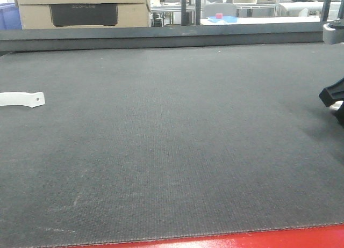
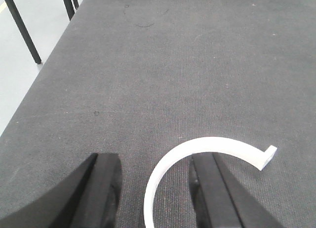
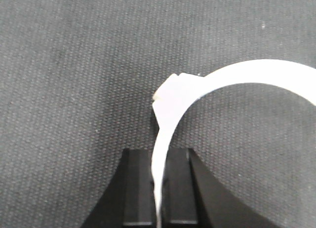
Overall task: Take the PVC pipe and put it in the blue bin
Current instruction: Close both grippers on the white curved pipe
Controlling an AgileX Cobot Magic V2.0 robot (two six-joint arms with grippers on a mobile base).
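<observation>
**Operator:** What have the jaws got?

**Spotter:** Your right gripper [image 3: 158,153] is clamped tight on the thin edge of a white curved strip [image 3: 237,75]. No gap shows between the jaws, and the strip's arc swings out ahead, past a small square tab. I can't tell whether it is off the mat. Your left gripper [image 2: 154,159] stands wide open and holds nothing.

**Operator:** And the pipe piece?

**Spotter:** The pipe piece [image 2: 217,143] lies on the grey mat [image 2: 148,65], right at your left jaws. One end of its curve runs in between them, and one finger [image 2: 212,188] appears to sit inside the curve. I judge you're lined up to close across the thin wall. That is the same edge-on pinch your right side has, and it suits a strip too thin to take any other way. I can't tell whether the fingers touch the mat. From the front, the pipe piece [image 1: 21,99] shows at the mat's far left with a hole near its rounded end. It is well apart from your right gripper [image 1: 333,100] at the far right. The strip looks like the same sort of part.

**Operator:** Where's the bin?

**Spotter:** No blue bin shows on the mat in any view. Far behind, on another table, a shallow blue tray [image 1: 230,19] carries a small red block [image 1: 219,15]; I can't say it's yours. A cardboard box [image 1: 134,16] stands beyond the back edge, its contents hidden. You'll need to find the bin before you carry anything.
</observation>
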